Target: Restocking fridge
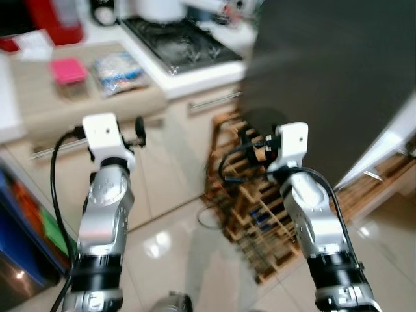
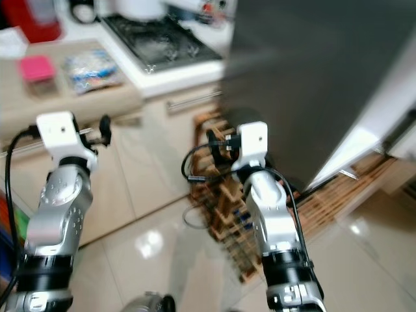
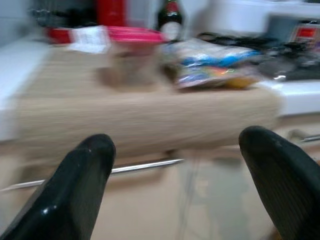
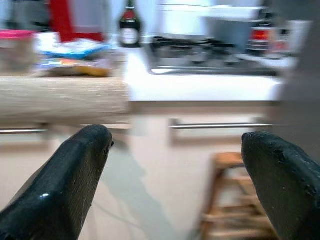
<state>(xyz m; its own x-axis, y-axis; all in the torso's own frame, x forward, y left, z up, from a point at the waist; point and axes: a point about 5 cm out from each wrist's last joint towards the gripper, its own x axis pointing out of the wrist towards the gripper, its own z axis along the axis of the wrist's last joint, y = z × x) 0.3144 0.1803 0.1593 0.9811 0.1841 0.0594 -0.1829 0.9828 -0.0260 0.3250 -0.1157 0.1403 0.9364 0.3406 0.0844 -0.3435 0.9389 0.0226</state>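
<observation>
The tall dark grey fridge (image 1: 338,84) stands to my right with its door shut as far as I can judge through the blur. What I would stock it with lies on the cloth-covered white counter (image 1: 84,104) to my left front: a pink-lidded clear plastic tub (image 1: 69,77) and, just beside it, a crinkly blue-and-white food bag (image 1: 118,71).

I expect the tub to be light, stiff and a little slippery, best taken across its side walls below the lid. The bag looks soft and yielding, so I would pinch it through its bulk near the middle, gently, since the contents may crush.

My left gripper (image 3: 175,165) is raised in front of the counter edge, fingers spread wide and holding nothing, with both items beyond it and higher. My right gripper (image 4: 175,165), likewise spread and empty, faces the cabinet drawers beside a wooden wine rack (image 1: 260,208), well apart from both items.
</observation>
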